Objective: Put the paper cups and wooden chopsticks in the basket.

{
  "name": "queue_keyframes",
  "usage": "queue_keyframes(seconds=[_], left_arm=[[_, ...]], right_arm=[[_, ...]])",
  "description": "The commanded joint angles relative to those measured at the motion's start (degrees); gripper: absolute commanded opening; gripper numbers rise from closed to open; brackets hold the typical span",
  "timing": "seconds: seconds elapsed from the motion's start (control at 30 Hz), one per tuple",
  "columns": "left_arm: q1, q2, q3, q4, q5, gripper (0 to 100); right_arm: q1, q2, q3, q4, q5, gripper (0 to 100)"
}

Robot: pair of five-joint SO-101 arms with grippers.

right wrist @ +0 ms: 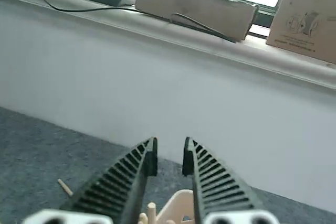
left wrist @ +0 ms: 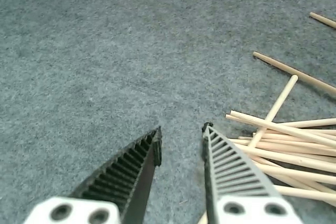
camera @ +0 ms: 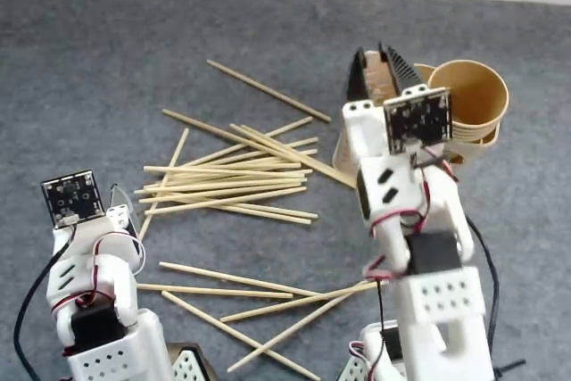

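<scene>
The grey table (camera: 107,69) is the biggest thing you see, and it lies under it all. Your right arm (camera: 410,211) stands tall on one side and your left arm (camera: 89,283) sits low on the other. Between them, in the middle of the table, lies a big pile of wooden chopsticks (camera: 232,180). A few loose chopsticks (camera: 223,292) lie closer to the arm bases. The paper cups (camera: 473,100) sit stacked one in another at the far side, just beside your right gripper (camera: 379,67). That gripper is up in the air with its fingers a little apart and nothing between them. It points at the white wall (right wrist: 157,87). A pale thing (right wrist: 176,205) sits just under it, and you cannot tell what it is. Your left gripper (left wrist: 182,128) is spread open and holds nothing. It hangs over bare table, with the chopstick pile off to one side of it. The closest stick ends are near one finger (left wrist: 231,171) but do not touch it.
</scene>
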Motion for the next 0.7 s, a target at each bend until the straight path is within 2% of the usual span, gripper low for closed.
queue_keyframes(seconds=[0.0, 0.27, 0.67], left_arm=[[-0.66, -0.66, -0.31, -1.14, 0.44, 14], [-0.66, -0.66, -0.31, -1.05, 0.44, 14], [-0.66, -0.66, -0.31, -1.05, 0.35, 14]], right_arm=[[-4.00, -4.88, -7.16, 9.01, -0.44, 9.4], [-14.11, -6.02, -13.23, 26.51, -0.44, 9.4], [-25.80, -5.85, -11.03, 46.81, 0.09, 9.4]])
